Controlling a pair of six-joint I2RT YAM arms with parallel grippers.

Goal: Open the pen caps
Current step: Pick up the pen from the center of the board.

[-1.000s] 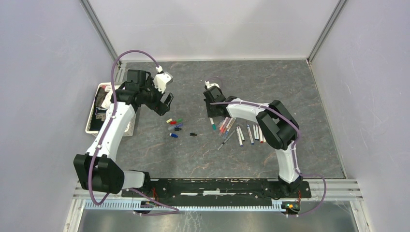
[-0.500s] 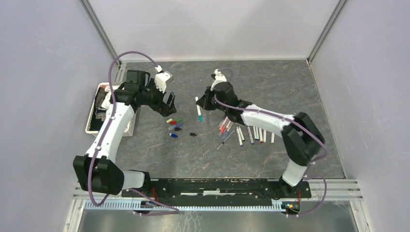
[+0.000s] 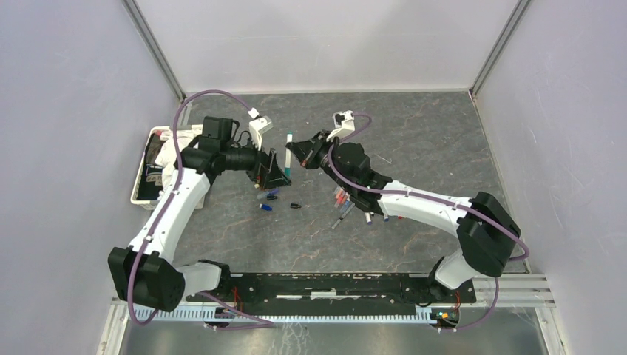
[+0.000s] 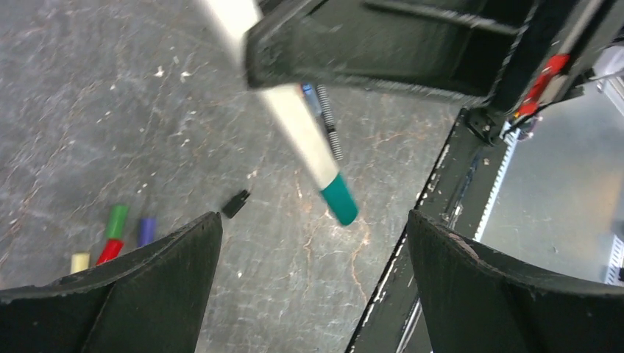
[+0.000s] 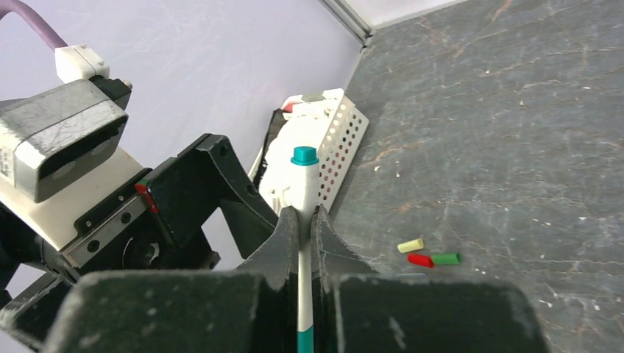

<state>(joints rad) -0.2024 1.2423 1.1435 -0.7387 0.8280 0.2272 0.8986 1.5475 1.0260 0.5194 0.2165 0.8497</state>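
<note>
Two grippers face each other above the table (image 3: 444,133): the left gripper (image 3: 272,168) has its fingers spread wide, holding nothing, over a scatter of loose pen caps (image 3: 268,197). Just right of it a pen (image 5: 305,180) is raised off the table, teal cap (image 5: 303,155) on, its barrel pinched tight by the right gripper (image 5: 302,215). More pens (image 3: 347,203) lie beneath the right arm.

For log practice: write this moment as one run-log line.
right fingers: shut on teal-capped pen | left fingers: open | loose caps: on table
</note>
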